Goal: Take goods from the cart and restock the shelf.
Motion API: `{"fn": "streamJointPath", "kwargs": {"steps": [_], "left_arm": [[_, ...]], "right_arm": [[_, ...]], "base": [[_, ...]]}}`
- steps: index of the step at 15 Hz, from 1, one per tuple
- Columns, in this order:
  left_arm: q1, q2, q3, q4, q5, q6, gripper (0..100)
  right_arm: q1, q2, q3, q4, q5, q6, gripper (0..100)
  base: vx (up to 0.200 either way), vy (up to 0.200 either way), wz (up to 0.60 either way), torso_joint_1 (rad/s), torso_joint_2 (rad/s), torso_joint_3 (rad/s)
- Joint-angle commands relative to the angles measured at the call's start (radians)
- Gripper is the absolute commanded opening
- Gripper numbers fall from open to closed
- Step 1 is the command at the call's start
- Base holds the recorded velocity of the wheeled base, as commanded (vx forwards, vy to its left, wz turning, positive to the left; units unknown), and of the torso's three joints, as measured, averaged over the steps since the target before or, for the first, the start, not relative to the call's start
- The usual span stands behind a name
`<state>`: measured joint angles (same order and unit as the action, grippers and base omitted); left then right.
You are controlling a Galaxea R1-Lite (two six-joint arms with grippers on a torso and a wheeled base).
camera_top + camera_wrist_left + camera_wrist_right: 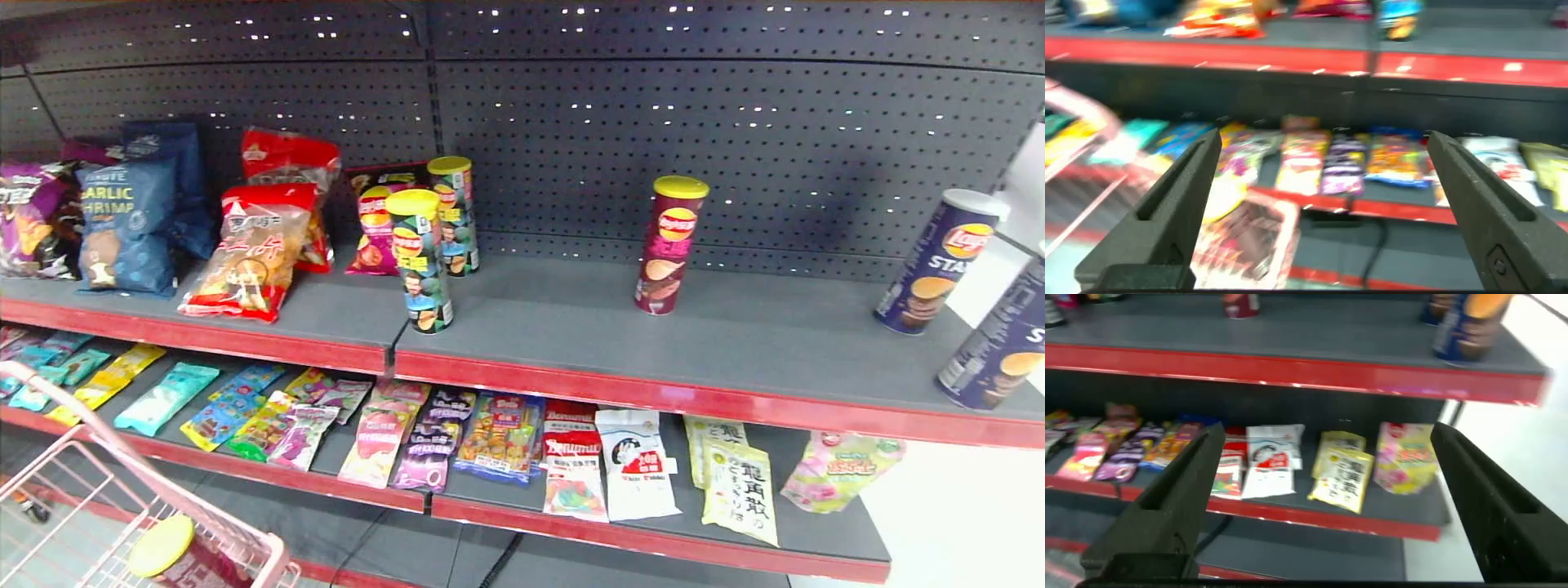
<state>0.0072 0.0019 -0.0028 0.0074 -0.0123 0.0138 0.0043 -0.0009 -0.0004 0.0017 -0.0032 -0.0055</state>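
A pink wire cart (pixel 77 437) stands at the lower left, and a dark red chip can (pixel 175 551) with a yellow lid lies in it. In the left wrist view my left gripper (pixel 1324 139) is open and empty facing the shelves, well back from that can (pixel 1249 237) and the cart. My right gripper (pixel 1328 429) is also open and empty, facing the lower shelf's packets (pixel 1343 469). The upper shelf board (pixel 571 327) holds a maroon can (pixel 669 245) standing alone in the middle, two green cans (pixel 420 261) to its left and two blue cans (pixel 939 261) at the right end.
Snack bags (pixel 245 253) fill the upper shelf's left part. Flat candy packets (pixel 506 437) lie in a row on the lower shelf (pixel 653 543). Bare board stretches either side of the maroon can. A pegboard wall (pixel 735 122) backs the shelf.
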Motion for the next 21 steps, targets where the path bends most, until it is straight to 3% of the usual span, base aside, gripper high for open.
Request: {"fn": "streamJointPath", "kwargs": {"steps": [1, 7, 13, 21], "left_arm": [[0.0, 0.0, 0.0, 0.0, 0.0, 0.0, 100], [0.0, 0.0, 0.001, 0.0, 0.0, 0.0, 100], [0.0, 0.0, 0.0, 0.0, 0.0, 0.0, 100], [0.0, 0.0, 0.001, 0.0, 0.0, 0.0, 100]], "right_arm": [[0.0, 0.001, -0.001, 0.0, 0.0, -0.001, 100], [0.0, 0.001, 0.0, 0.0, 0.0, -0.001, 100], [0.0, 0.001, 0.0, 0.0, -0.001, 0.001, 100], [0.0, 0.001, 0.0, 0.0, -0.001, 0.001, 100]], "base": [[0.0, 0.0, 0.6, 0.002, 0.01, 0.007], [0.0, 0.0, 0.6, 0.003, 0.0, 0.002], [0.0, 0.0, 0.0, -0.01, 0.02, 0.016], [0.0, 0.0, 0.0, -0.143, 0.34, 0.19]]}}
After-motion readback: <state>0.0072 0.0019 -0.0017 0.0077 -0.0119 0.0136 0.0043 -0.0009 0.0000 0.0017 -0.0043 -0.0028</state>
